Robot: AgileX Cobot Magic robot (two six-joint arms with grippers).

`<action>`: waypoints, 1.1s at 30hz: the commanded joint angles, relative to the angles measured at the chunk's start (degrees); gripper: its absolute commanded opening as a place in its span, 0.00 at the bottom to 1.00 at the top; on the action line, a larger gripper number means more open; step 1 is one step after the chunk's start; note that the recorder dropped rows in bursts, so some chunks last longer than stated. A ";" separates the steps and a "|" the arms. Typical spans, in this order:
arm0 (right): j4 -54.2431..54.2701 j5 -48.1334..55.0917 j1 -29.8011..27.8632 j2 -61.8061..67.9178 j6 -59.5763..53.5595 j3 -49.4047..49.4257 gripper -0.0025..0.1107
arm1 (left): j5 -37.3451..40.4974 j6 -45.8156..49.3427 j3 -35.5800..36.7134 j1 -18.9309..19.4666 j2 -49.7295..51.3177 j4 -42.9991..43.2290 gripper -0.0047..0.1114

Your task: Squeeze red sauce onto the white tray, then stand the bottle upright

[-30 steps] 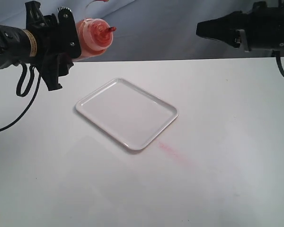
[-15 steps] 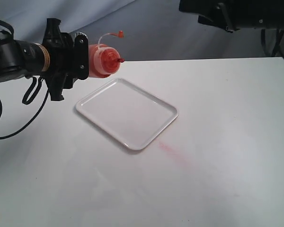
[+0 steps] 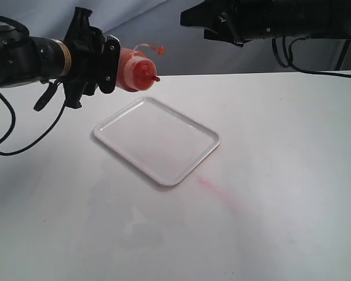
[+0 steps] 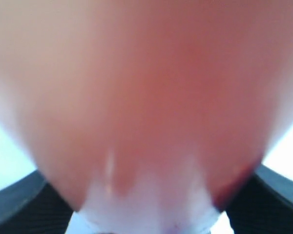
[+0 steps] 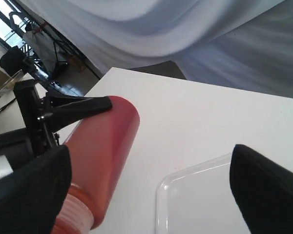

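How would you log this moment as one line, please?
left gripper: shut on bottle, held sideways near far corner of white tray | right gripper: open, empty | white tray: nothing on it

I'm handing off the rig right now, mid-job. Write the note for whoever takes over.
Left tool: shut on the bottle, held in the air on its side, nozzle toward the white tray, cap off, on its tether.
Right tool: open, empty, raised, facing the bottle.
Tray: flat on the table. Red sauce shows inside the bottle, none on the tray. A faint pink smear marks the table off the tray's near corner.
Done: bottle picked up and tipped.
Left: squeeze sauce onto the tray, then stand the bottle upright.
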 commanded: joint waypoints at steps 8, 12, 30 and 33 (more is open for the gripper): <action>-2.16 1.11 0.32 4.21 1.75 -2.87 0.73 | -2.68 12.36 -4.47 0.11 3.72 0.17 0.04; -2.52 2.06 1.45 5.17 1.75 -2.87 0.73 | -3.27 17.47 -4.47 0.11 3.72 0.17 0.04; -14.68 -13.57 8.69 5.76 -13.54 -2.87 0.73 | -4.37 21.80 -4.47 0.11 3.72 0.17 0.04; -16.33 -16.54 8.69 5.76 -16.95 -2.87 0.73 | -2.68 21.81 -4.26 0.11 3.72 0.17 0.04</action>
